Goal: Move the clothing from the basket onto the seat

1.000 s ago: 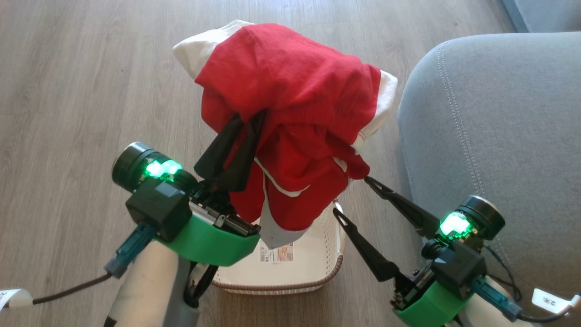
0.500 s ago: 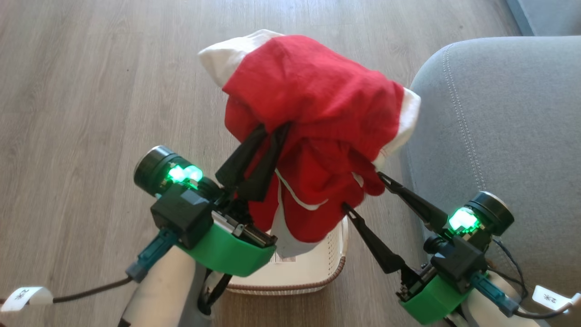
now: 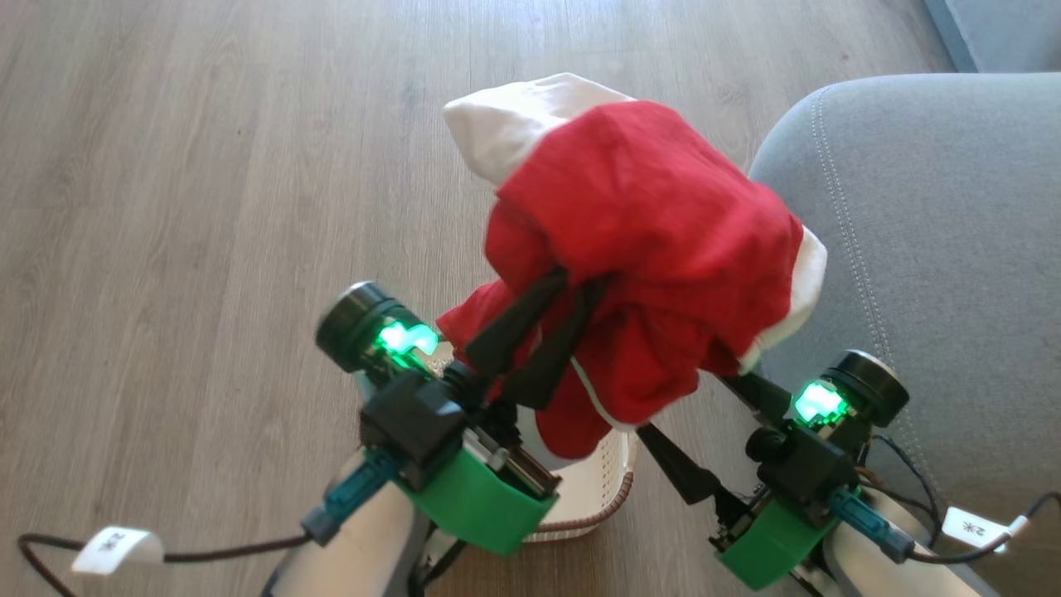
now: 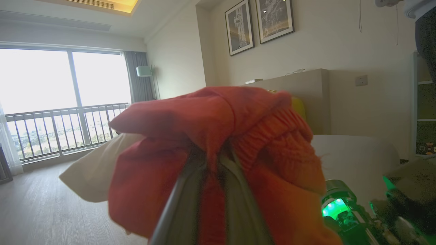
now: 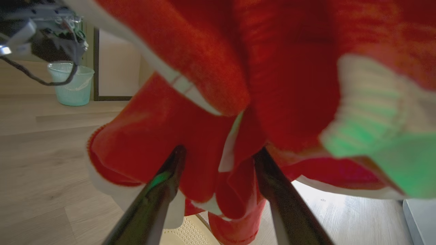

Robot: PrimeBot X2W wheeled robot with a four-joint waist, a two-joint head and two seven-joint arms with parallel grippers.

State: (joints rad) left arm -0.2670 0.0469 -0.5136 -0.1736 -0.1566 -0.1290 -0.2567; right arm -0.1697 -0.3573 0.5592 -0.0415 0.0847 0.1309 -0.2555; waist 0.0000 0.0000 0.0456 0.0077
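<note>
**Held aloft, not set down**

The left tool (image 3: 578, 286) is clamped on the red-and-white clothing (image 3: 655, 224), holding it above the basket (image 3: 609, 489) on the floor (image 3: 207, 166), just beside the grey seat (image 3: 937, 232). The right tool (image 5: 220, 151) stands wide open under its hanging folds.

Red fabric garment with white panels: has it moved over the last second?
Yes. The red garment, held by the left gripper, swung right; it now overlaps the edge of the grey upholstered seat.
</note>
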